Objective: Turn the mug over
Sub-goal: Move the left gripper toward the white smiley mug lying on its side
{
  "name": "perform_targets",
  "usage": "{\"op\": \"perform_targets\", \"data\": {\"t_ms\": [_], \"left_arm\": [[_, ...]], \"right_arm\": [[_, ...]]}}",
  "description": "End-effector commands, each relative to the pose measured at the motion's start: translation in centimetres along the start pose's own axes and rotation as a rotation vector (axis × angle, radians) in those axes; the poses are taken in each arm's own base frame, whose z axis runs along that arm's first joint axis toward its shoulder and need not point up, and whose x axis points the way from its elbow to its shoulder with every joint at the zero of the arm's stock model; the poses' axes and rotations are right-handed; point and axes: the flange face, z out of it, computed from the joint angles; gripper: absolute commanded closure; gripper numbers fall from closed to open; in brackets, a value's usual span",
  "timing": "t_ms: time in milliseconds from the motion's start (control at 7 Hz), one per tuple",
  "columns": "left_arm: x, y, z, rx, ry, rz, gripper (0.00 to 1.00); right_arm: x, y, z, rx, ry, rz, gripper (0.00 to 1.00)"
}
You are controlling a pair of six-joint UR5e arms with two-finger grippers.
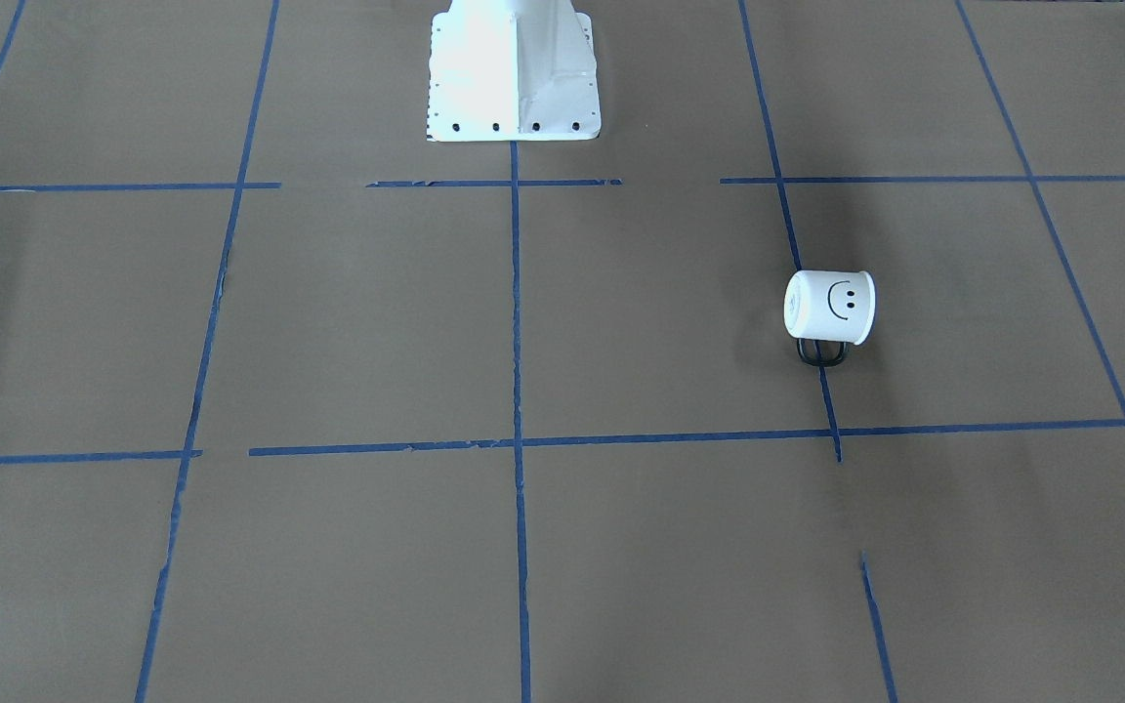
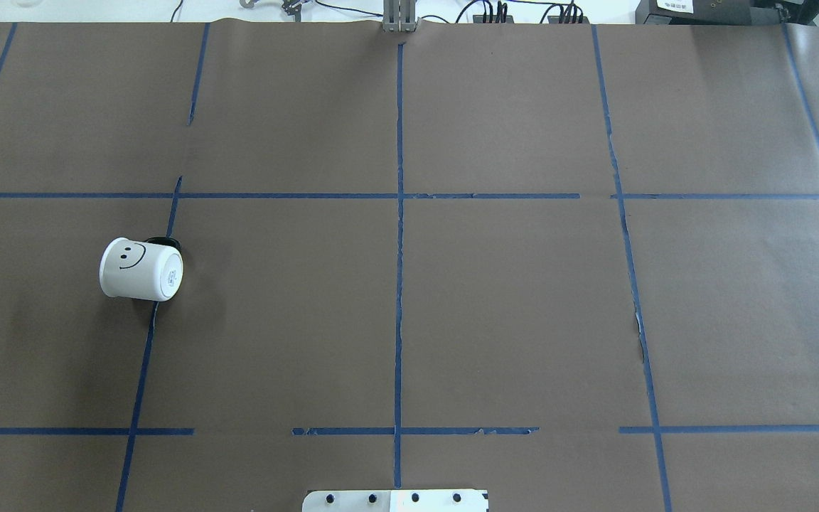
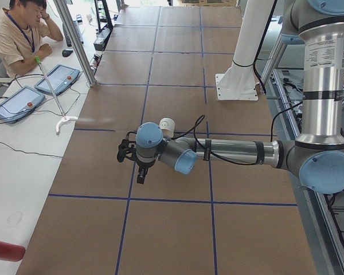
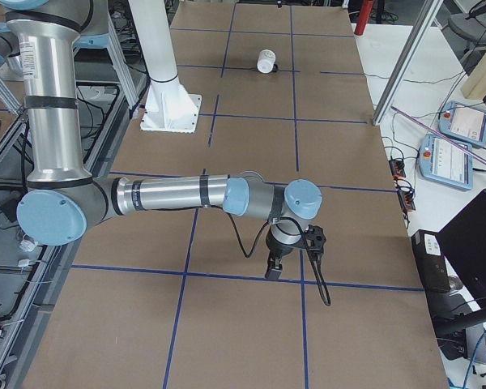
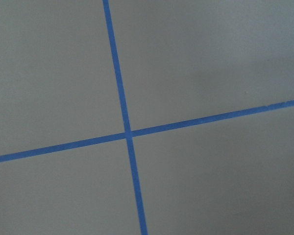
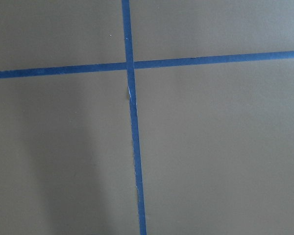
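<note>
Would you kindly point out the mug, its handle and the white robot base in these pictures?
mug point(image 1: 829, 307): exterior front-facing view, middle of its white side.
handle point(image 1: 821, 354): exterior front-facing view, black loop below the body.
white robot base point(image 1: 514, 88): exterior front-facing view, its sloped front face.

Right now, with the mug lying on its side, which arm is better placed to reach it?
The left arm, probably. The mug lies on its side in the left half of the table; the left hand hangs near it, while the right hand is far off at the other end.
</note>
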Motion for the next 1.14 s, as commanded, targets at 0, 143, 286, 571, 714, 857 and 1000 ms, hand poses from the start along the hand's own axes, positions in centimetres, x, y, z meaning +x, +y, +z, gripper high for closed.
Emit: {"op": "perform_targets", "data": {"t_ms": [0,143,286,571,714,857,1000], "left_arm": [[5.5,3.3,3.8,0.101,0.097,-0.147,0.0],[6.4,6.8,4.9,0.131,0.149,-0.179,0.0],[7.4,7.5,6.5,0.18,0.123,-0.221,0.0],[10.4,8.8,10.5,0.227,0.062,-0.312,0.0],[12.3,8.3,11.3,0.222,0.092,-0.34,0.0],[16.2,7.3,12.4,0.204,0.16,-0.383,0.0],[18.9,7.4,12.3,0.22,0.272,-0.34,0.0]], "right_arm": [[0.0,0.0,0.0,0.0,0.0,0.0,0.0],[0.0,0.0,0.0,0.0,0.0,0.0,0.0],[0.0,0.0,0.0,0.0,0.0,0.0,0.0],[0.0,0.0,0.0,0.0,0.0,0.0,0.0],[0.0,0.0,0.0,0.0,0.0,0.0,0.0],[0.0,0.0,0.0,0.0,0.0,0.0,0.0],[0.0,0.0,0.0,0.0,0.0,0.0,0.0]]}}
